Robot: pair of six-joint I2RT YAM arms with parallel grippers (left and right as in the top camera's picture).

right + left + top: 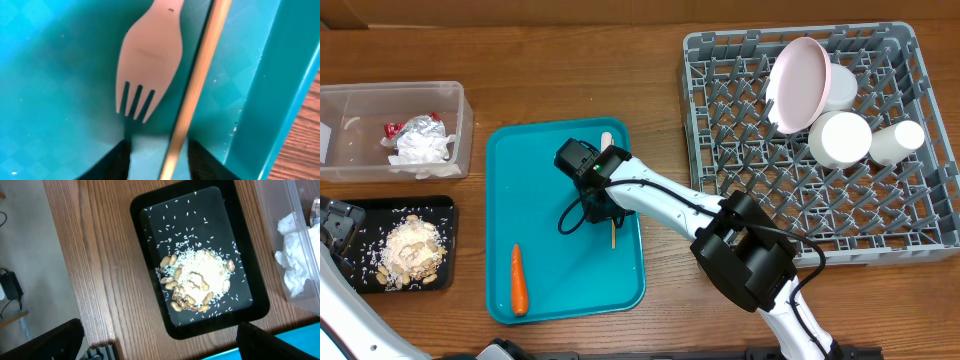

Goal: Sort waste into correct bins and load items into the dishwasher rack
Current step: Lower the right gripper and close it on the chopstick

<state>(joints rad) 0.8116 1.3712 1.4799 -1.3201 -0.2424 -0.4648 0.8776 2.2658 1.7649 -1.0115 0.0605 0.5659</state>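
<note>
My right gripper (162, 162) (592, 190) is low over the teal tray, open, with its fingers either side of a thin wooden stick (195, 90) (613, 236). A white plastic fork (149, 65) lies just ahead of the fingers, left of the stick. The clear tub (460, 110) holds the white napkin (420, 150) and the foil wrapper (418, 126). The black tray (150, 270) (360, 280) holds nuts and white rice. My left gripper (155, 347) (335, 225) is open and empty beside the black tray. The grey rack (740, 190) holds the plate (798, 82), two bowls (840, 138) and a cup (898, 140).
The teal tray (550, 260) sits mid-table with an orange carrot (518, 280) at its lower left. Its raised rim (265, 100) is right of the stick. The table's left edge (55, 255) is close to the black tray.
</note>
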